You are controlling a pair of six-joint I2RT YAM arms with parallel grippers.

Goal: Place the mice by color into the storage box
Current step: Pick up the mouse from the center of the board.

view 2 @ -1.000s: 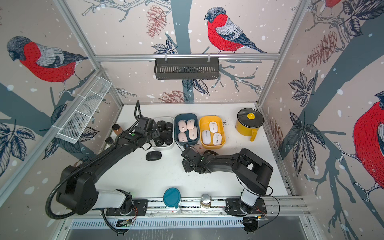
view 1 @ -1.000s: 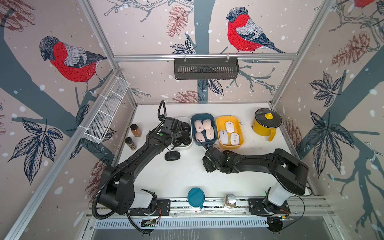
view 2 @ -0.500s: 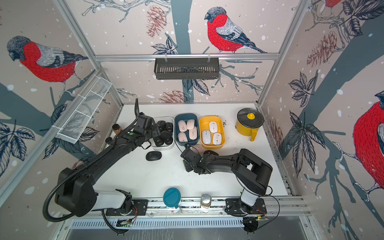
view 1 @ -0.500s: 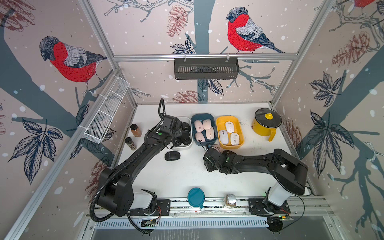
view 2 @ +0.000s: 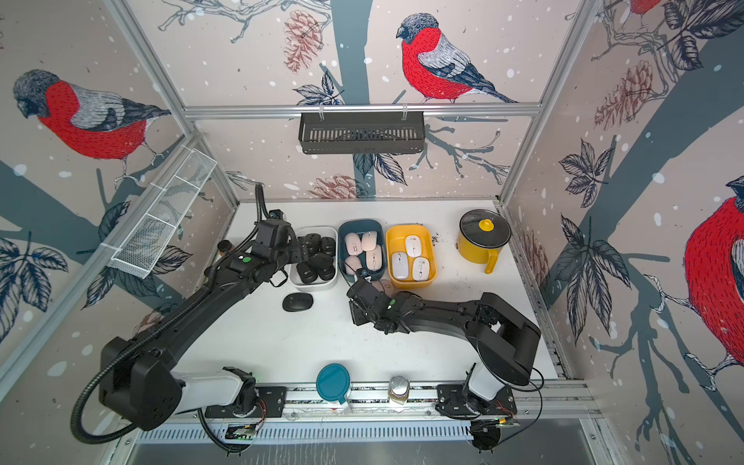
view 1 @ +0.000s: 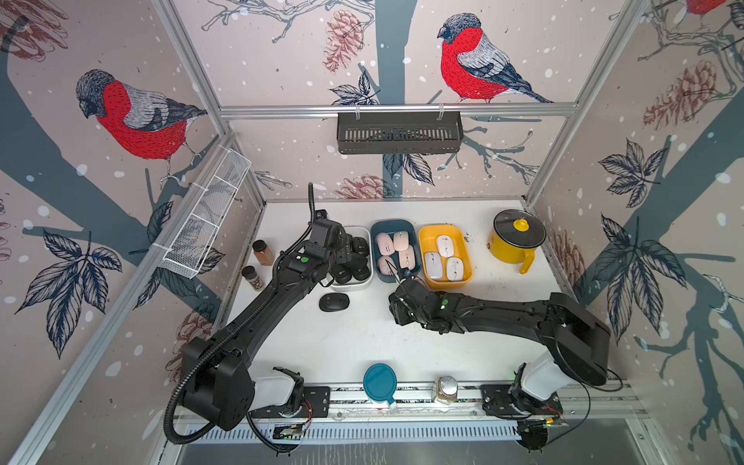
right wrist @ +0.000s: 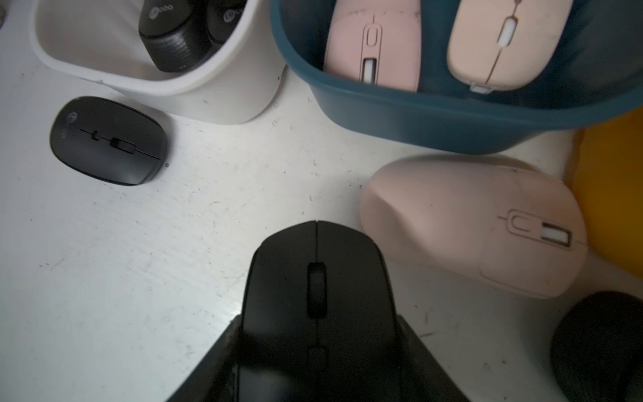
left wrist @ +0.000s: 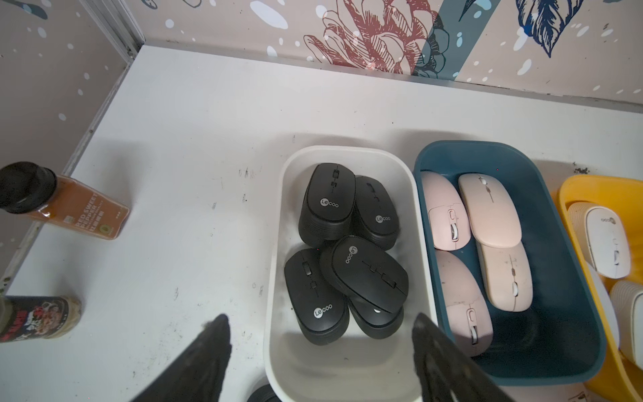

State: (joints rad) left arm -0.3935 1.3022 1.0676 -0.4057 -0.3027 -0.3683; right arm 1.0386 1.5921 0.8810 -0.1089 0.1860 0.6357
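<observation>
My right gripper (right wrist: 316, 323) is shut on a black mouse (right wrist: 315, 264), low over the table in front of the boxes. Beside it lie a loose pink mouse (right wrist: 469, 222) and a loose black mouse (right wrist: 104, 139), the latter also seen in a top view (view 1: 333, 302). The white box (view 1: 364, 282) holds several black mice (left wrist: 328, 205). Pink mice (left wrist: 490, 209) fill the blue box (view 1: 376, 233), and white mice (view 1: 445, 245) the yellow box (view 1: 422, 241). My left gripper (left wrist: 320, 318) hangs open above the white box's near end, holding nothing.
A yellow lidded pot (view 1: 517, 239) stands at the back right. Two spice jars (view 1: 262, 252) (view 1: 251, 277) stand by the left wall. A teal-lidded cup (view 1: 379, 380) and a small jar (view 1: 446, 388) sit at the front edge. A dark round object (right wrist: 598, 348) lies near my right gripper.
The right wrist has risen slightly. The left arm has risen a little over the white box.
</observation>
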